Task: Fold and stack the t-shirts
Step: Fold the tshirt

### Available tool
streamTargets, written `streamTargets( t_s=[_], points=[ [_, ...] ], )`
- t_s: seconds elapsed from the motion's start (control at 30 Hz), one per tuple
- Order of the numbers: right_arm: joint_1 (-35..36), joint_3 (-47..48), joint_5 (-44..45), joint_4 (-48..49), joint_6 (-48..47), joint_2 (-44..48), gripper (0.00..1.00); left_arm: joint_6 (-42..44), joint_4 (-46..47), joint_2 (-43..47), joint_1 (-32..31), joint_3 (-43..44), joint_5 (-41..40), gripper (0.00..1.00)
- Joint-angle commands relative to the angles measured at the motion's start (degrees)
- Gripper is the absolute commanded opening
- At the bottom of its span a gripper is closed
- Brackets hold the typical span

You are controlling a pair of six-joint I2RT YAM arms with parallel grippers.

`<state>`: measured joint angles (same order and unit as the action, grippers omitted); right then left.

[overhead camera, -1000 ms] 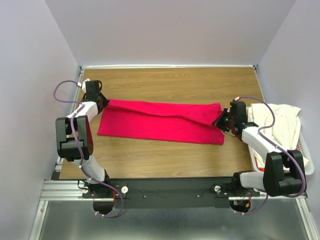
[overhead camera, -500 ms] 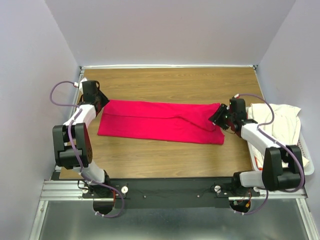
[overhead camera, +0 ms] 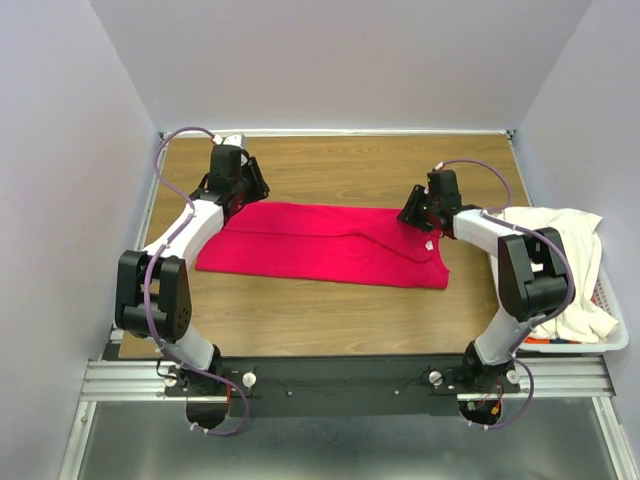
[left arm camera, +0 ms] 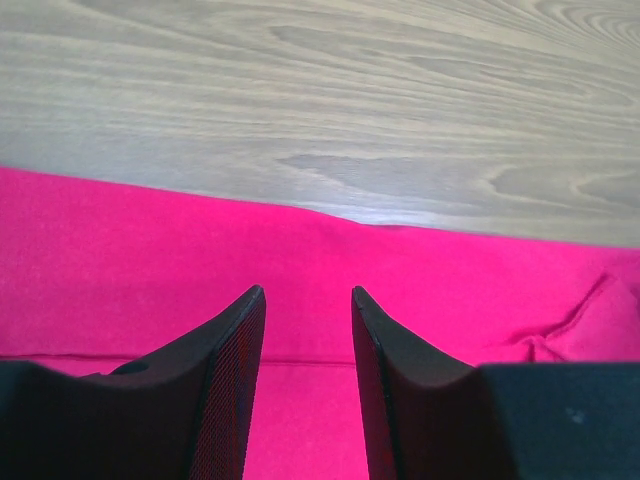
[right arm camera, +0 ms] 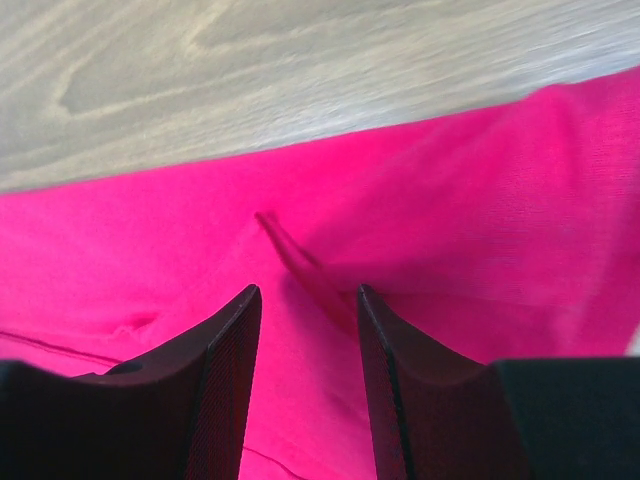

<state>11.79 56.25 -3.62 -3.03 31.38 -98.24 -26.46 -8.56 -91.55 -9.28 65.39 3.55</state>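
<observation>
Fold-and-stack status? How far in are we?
Done: red t-shirt lies on the table, looks folded into a long strip. In hand: nothing; left gripper hovers part open over its far edge, right gripper is closing down at its far right corner. Left: finish folding it, then cream t-shirt in the basket, stack both.

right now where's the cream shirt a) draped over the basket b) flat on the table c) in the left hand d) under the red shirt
a: the cream shirt hangs over the basket at the right, apart from the red shirt.
</observation>
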Motion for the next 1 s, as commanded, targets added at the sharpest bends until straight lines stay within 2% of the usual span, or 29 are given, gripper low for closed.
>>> streamTargets(
  t_s=[0.0, 0.13, 0.27, 0.3, 0.37, 0.43, 0.97],
  points=[
    [2.4, 1.9, 3.3, 0.2, -1.9, -2.7, 0.50, 3.8, -1.9, 3.2, -1.1, 1.4, 0.9, 0.48],
    [4.0, 1.6, 3.4, 0.1, -2.2, -3.5, 0.48, 4.5, -1.6, 3.4, -1.3, 1.3, 1.2, 0.47],
    [4.9, 0.8, 2.9, -0.3, -2.0, -2.7, 0.35, 4.7, -1.3, 3.4, -1.3, 0.6, 1.8, 0.47],
    [4.9, 0.5, 2.8, -0.4, -1.8, -2.3, 0.26, 4.7, -1.1, 3.4, -1.3, 0.4, 1.8, 0.47],
    [5.3, -0.2, 2.3, -0.6, -1.7, -0.8, 0.19, 4.7, -0.8, 3.3, -1.3, 0.2, 2.2, 0.47],
    [5.5, -0.7, 1.5, -1.0, -1.4, 0.4, 0.16, 4.7, -0.8, 3.3, -1.3, 0.1, 2.6, 0.47],
    [13.1, -11.1, -1.0, -2.3, 0.5, 11.3, 0.15, 4.6, -0.2, 3.1, -1.8, -0.6, 4.4, 0.48]
  ],
)
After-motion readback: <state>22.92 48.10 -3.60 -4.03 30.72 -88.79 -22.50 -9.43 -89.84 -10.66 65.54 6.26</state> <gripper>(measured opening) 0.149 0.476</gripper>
